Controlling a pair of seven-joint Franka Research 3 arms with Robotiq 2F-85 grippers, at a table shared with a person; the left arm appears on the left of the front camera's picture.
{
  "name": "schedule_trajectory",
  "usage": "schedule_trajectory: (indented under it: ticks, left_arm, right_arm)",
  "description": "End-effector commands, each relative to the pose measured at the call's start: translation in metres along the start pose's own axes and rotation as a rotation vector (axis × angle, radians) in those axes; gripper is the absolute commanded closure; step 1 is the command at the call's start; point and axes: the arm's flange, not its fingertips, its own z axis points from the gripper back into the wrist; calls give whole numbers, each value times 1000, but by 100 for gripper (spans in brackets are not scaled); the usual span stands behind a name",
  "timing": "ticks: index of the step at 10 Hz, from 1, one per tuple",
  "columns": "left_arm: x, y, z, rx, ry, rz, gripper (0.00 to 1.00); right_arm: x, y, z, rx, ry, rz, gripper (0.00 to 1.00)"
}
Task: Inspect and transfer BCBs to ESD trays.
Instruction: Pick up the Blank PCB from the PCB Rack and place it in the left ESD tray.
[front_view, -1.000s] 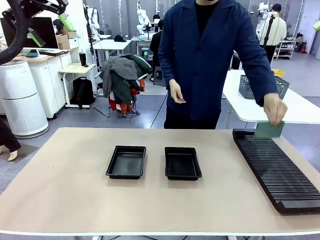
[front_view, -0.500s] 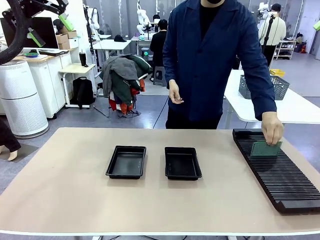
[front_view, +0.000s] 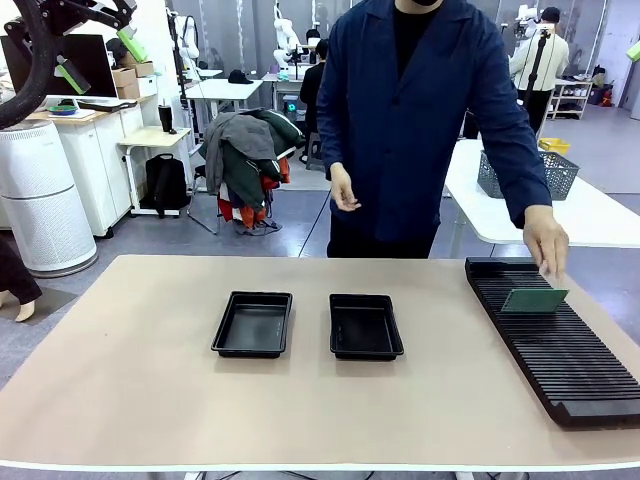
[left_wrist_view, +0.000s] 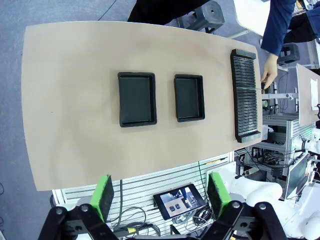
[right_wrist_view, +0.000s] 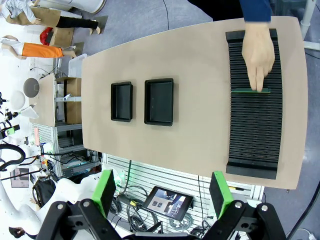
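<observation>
beige table (front_view: 130, 390): two esd trays (front_view: 253, 325) mid, black rack (front_view: 570, 370) right; workshop behind.

Beige tabletop (front_view: 120, 390), carrying: left ESD tray (front_view: 253, 323) and right ESD tray (front_view: 366, 326), side by side mid-table; black slotted rack (front_view: 565, 355) along right edge.

1 front, 2 overhead views, shared table (front_view: 150, 400)

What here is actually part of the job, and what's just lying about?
Part of the job:
- green circuit board, standing in the slotted rack
- left black tray
- right black tray

Just lying about, in the background:
- grey basket
- heap of clothes
- white cylinder unit
</observation>
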Motion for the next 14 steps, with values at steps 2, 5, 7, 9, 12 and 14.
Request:
schedule_trajectory:
  ticks: [2, 5, 7, 9, 12, 14]
  left_arm:
    - [0, 0, 0, 0, 1, -10, 0]
    - [0, 0, 0, 0, 1, -10, 0]
    - [0, 0, 0, 0, 1, -10, 0]
    - [0, 0, 0, 0, 1, -10, 0]
    - [0, 0, 0, 0, 1, -10, 0]
    - [0, 0, 0, 0, 1, -10, 0]
  right_arm:
    - [0, 1, 0, 5, 0, 1, 0]
    - [0, 1, 0, 5, 0, 1, 0]
    - [0, 1, 0, 5, 0, 1, 0]
    - [0, 1, 0, 5, 0, 1, 0]
    - [1, -1, 0, -39, -21, 85, 0]
    - [6, -11, -14, -119, -15, 290, 0]
